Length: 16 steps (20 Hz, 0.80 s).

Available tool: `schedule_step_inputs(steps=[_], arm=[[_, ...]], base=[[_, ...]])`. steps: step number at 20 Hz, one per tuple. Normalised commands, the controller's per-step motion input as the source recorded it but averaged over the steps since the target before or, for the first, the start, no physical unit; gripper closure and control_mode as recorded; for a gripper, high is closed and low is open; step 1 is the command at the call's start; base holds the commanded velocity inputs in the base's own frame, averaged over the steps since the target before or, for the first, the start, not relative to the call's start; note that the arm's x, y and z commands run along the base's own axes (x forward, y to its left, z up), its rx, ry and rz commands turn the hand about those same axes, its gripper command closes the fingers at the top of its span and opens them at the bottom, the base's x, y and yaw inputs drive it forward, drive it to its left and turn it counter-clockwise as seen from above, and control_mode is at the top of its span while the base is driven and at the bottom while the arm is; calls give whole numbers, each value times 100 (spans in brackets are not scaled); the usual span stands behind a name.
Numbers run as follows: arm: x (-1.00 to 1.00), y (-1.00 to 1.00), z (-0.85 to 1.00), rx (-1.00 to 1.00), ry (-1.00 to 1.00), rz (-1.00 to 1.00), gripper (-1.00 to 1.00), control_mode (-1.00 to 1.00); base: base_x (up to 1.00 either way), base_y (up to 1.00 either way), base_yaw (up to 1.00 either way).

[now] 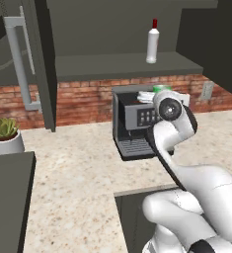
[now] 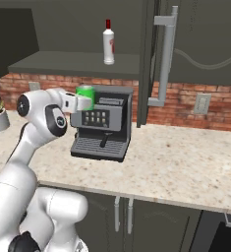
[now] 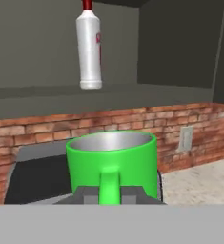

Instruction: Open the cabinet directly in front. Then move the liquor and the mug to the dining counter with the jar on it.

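Mug (image 3: 111, 164): bright green, silvery grey inside, one handle facing the hand camera; upright, held in the air above the coffee machine (image 2: 101, 129), below the cabinet shelf
Gripper (image 3: 111, 194): closed on the mug's handle, the two dark finger tips pressed against either side of it
Liquor (image 1: 152, 41): slim white bottle with a narrow neck and small red cap, a red mark on its side; stands upright on the shelf of the cabinet (image 1: 122, 64), higher than the mug and apart from it
Cabinet doors: both swung open; the left door (image 1: 33, 59) and the right door (image 2: 158, 54) each carry one long grey bar handle
Left base view: the arm's wrist covers most of the mug, a sliver of green showing above it; a potted succulent (image 1: 5, 134) sits on the worktop at left
Right base view: the mug's green side shows clearly against the machine's top; the same plant sits at the far left edge, and a wall socket (image 2: 202, 104) is set in the red brick
Hand view: the mug's open rim and handle close up, the bottle above, brick wall behind
Count: one mug, one bottle, one coffee machine, one plant, two cabinet doors, two bar handles
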Motion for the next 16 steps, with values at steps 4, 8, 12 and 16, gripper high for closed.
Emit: schedule_step_inputs(steps=[4,8,12,16], arm=[[-100,-29,-51,-2,1,2,100,-100],[-94,0,-3,0,-32,12,100,-100],[-53,0,0,0,-38,6,100,-100],[0,0,0,0,0,0,100,-100]], base=[[0,0,0],[0,0,0],[0,0,0],[0,0,0]])
